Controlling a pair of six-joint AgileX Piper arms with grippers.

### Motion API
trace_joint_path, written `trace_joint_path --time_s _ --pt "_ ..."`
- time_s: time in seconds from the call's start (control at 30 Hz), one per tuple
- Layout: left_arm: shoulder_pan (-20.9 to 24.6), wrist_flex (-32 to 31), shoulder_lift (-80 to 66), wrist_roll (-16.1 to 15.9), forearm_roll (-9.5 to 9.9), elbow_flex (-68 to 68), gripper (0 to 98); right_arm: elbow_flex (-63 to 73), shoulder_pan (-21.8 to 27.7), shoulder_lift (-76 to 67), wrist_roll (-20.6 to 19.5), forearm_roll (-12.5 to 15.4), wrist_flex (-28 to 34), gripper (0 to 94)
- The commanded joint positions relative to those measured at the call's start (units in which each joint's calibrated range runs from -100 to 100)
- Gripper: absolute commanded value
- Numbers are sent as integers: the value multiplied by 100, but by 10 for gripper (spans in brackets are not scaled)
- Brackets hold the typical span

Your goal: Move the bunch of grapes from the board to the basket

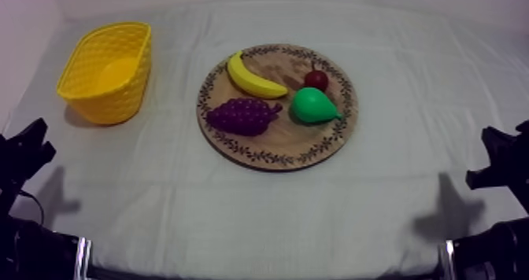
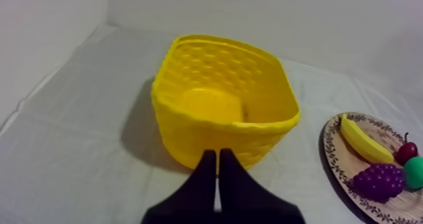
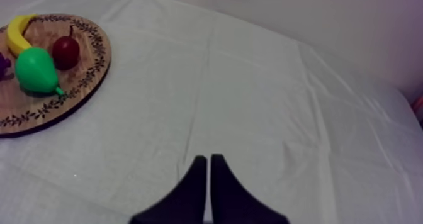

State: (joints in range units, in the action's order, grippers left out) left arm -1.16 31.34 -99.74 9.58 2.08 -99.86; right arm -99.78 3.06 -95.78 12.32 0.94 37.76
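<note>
The purple bunch of grapes [image 1: 244,115] lies on the near left part of the round wooden board [image 1: 287,140], mid-table. A yellow basket [image 1: 120,101] stands empty at the far left. My left gripper [image 1: 30,148] hovers at the left edge, well short of the basket. In the left wrist view its fingers lie together as a narrow wedge [image 2: 218,153] just before the basket's wall [image 2: 208,138], with the grapes [image 2: 377,181] off on the board. My right gripper [image 1: 501,156] hovers at the right edge, shut [image 3: 208,158] over bare cloth.
A banana [image 1: 253,79], a small red fruit [image 1: 316,79] and a green pear [image 1: 313,106] share the board with the grapes. In the right wrist view the pear [image 3: 36,69] and red fruit [image 3: 65,50] sit on the board [image 3: 88,82]. Open cloth surrounds board and basket.
</note>
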Motion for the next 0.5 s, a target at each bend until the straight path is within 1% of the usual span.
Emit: trace_joint_path --time_s 0.0,0.47 --pt "-91 2 -9 -3 0 -2 1 1 1 2 1 1 -2 3" --pt "-177 2 -26 23 0 -2 1 1 1 2 0 1 -2 3"
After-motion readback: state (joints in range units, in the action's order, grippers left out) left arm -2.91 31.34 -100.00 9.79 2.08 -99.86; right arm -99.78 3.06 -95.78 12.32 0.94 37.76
